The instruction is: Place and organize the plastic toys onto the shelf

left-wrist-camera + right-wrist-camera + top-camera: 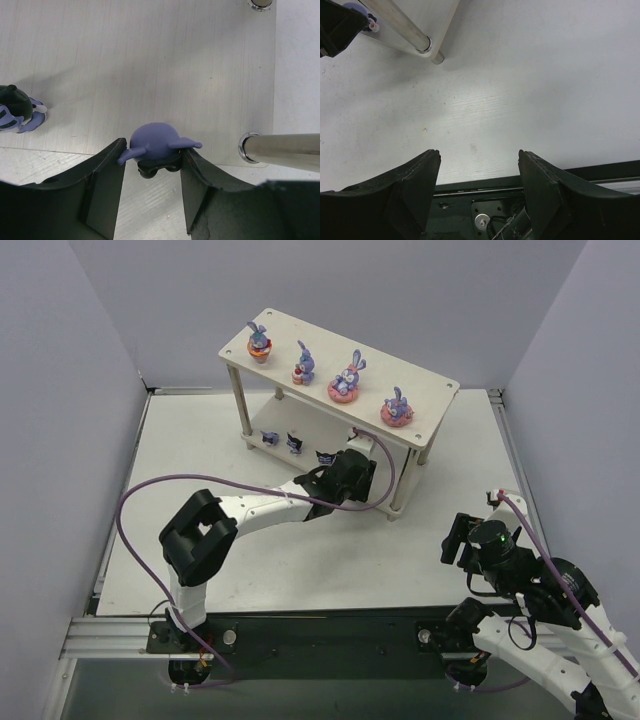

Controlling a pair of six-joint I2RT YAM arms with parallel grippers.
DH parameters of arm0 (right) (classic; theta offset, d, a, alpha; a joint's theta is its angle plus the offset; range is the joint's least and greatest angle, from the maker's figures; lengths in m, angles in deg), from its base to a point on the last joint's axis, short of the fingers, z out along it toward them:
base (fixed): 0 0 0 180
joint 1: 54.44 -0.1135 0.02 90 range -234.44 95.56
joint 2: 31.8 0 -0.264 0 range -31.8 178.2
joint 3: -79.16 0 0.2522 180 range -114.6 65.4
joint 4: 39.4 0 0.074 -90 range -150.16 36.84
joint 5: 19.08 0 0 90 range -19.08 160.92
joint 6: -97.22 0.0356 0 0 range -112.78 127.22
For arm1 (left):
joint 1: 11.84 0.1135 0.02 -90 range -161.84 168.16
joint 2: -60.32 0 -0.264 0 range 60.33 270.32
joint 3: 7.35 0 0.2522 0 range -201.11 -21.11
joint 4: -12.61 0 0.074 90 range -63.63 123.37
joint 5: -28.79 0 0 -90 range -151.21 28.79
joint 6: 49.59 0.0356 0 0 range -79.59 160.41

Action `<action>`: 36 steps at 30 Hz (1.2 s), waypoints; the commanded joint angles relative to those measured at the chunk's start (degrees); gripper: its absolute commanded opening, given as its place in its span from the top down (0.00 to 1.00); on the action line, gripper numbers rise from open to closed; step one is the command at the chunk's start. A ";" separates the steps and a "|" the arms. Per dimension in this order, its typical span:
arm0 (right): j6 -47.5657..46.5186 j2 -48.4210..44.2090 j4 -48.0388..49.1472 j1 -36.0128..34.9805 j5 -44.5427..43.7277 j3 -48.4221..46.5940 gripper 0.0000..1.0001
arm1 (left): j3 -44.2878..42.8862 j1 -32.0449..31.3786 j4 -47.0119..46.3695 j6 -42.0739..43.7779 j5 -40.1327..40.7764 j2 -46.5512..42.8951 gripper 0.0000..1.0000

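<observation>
The shelf (430,390) stands at the back of the table. Several purple rabbit toys, such as the rabbit (348,377), stand in a row on its top board. Three small dark blue figures, among them the figure (294,443), line the lower board (150,60). My left gripper (352,472) reaches in at that board's front edge, shut on a blue pointy-eared figure (156,137), whose ears rest over the fingertips. Another figure (12,112) stands to its left. My right gripper (479,152) hangs open over bare table at the near right.
A chrome shelf leg (285,147) runs just right of my left gripper, with another leg's foot (260,4) at the far corner. Grey walls enclose the table on three sides. The right wrist view shows the shelf's near leg (400,22) far ahead.
</observation>
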 commanded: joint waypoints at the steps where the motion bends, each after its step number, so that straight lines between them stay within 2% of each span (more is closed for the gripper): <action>1: -0.39 -0.02 -1.55 0.30 -2.00 0.49 0.35 | -2.93 0.54 0.29 1.83 -0.81 0.12 0.75; 9: -0.30 0.07 -1.64 0.30 -1.74 0.58 0.35 | -3.37 1.33 0.64 2.53 -0.63 0.74 0.75; 22: -0.48 -0.02 -1.64 0.30 -1.92 0.49 0.35 | -4.25 1.68 0.99 2.18 -1.16 2.32 0.61; 29: -0.39 -0.02 -1.64 0.30 -2.00 0.58 0.35 | -4.16 1.77 0.82 3.06 -1.86 2.41 0.50; 36: -0.30 0.07 -1.64 0.21 -1.83 0.76 0.35 | -4.25 1.86 0.82 3.32 -1.60 2.41 0.34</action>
